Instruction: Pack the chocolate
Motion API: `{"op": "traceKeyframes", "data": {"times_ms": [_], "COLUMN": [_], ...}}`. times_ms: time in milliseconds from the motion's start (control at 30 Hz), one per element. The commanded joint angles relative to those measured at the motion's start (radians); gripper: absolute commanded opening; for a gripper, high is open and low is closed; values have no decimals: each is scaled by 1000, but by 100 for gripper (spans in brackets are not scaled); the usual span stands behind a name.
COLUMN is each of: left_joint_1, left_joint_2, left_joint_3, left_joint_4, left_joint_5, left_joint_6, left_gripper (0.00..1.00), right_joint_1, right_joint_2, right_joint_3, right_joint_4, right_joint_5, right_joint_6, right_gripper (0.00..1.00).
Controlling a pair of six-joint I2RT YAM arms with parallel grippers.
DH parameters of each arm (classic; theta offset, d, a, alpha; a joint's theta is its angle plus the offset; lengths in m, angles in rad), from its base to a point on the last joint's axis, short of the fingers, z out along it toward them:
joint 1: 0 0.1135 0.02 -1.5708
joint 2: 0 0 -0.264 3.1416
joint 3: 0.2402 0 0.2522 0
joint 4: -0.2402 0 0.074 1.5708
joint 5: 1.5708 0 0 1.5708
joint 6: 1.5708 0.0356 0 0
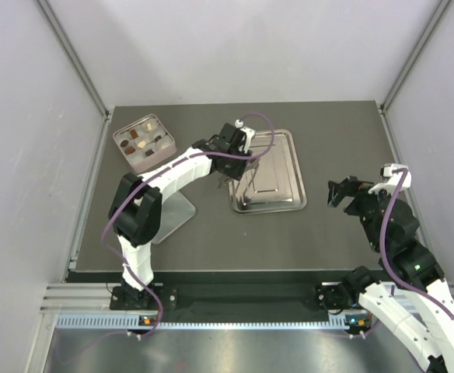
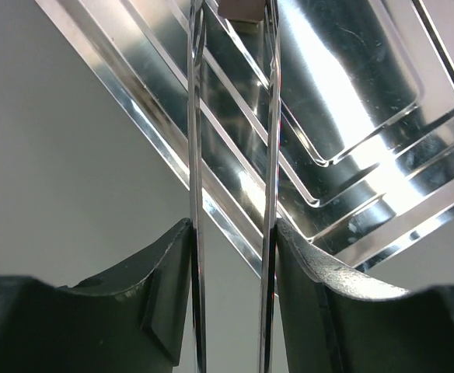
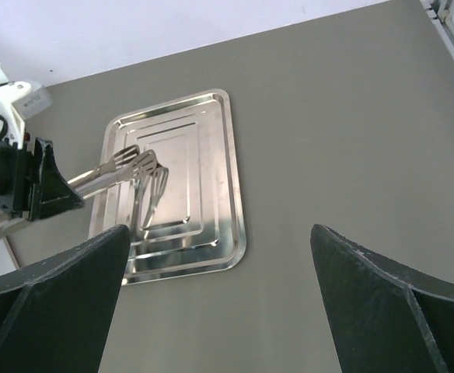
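Observation:
The chocolate pieces (image 1: 147,140), dark brown, mid brown and cream, lie in the compartments of a pink tin (image 1: 120,141) at the back left. My left gripper (image 1: 232,148) is shut on steel tongs (image 2: 194,140), which reach out over the left part of the steel tray (image 1: 293,203). A small brown piece (image 2: 241,8) shows between the tong tips at the top edge of the left wrist view. The right wrist view shows the tongs (image 3: 126,165) above the tray (image 3: 231,155). My right gripper (image 1: 337,192) is open and empty, right of the tray.
A flat grey plate (image 1: 176,214) lies on the table by the left arm's elbow, in front of the tin. Grey walls close in the dark table on three sides. The right gripper (image 3: 219,249) hangs above bare table.

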State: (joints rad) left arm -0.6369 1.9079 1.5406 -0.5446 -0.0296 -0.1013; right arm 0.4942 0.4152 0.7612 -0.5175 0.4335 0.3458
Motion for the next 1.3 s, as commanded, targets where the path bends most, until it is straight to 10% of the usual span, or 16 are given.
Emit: {"op": "traceKeyframes", "data": {"times_ms": [0,800,1267], "left_joint_1": [-4,60,569], "left_joint_2": [13,-56,-256], "left_joint_3": [15,199,9], "left_joint_4": [71,-176,-190], "left_joint_5": [-16,-148,-125], "left_joint_6": [18,-58,-155], "left_gripper": [49,35,34], "right_joint_1": [-2,-2,-2], "right_joint_2": [0,8,-15], "right_joint_3": [16,4,0], "right_joint_4": [30,47,45], "right_joint_5": [22,22,14], "right_joint_6": [-18,-21,-30], "right_gripper": [100,100,100]}}
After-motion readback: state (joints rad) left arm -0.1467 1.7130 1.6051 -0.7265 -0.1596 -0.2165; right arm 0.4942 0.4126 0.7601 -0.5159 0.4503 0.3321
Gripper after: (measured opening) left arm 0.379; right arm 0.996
